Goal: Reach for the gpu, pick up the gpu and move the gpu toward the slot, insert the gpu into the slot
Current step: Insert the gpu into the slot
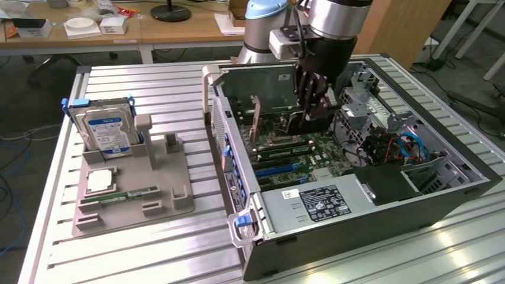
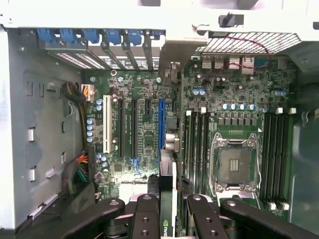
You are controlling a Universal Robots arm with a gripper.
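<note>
- One slatted metal surface (image 1: 158,248) carries everything, so the work sits at a fixed height under the arm (image 1: 335,23).
- One computer case (image 1: 355,236) lies on its side with the panel off. This turns the motherboard (image 2: 234,89) face up, so a card can be brought straight down onto it.
- One grey stand (image 1: 150,171) sits well apart, toward the exterior view's left. It props the hard drive (image 1: 106,133) upright and keeps the memory stick (image 1: 130,194) flat in a groove, which likely makes each part easy to grasp.
- The arm reaches down into the far half of the case, with its jaws pointing at the board.
- The jaws are pinching the gpu (image 2: 167,199) by its two flat faces. The card hangs on edge with its connector edge toward the board, which is the attitude an insertion needs.
- In the exterior view the gpu (image 1: 304,121) is just over the board, near the far wall of the case.
- The slot (image 2: 161,124), a long blue connector, runs in line with the held card. Its length shows bare, so I judge the card is not yet seated, though I cannot tell whether any corner touches it.
</note>
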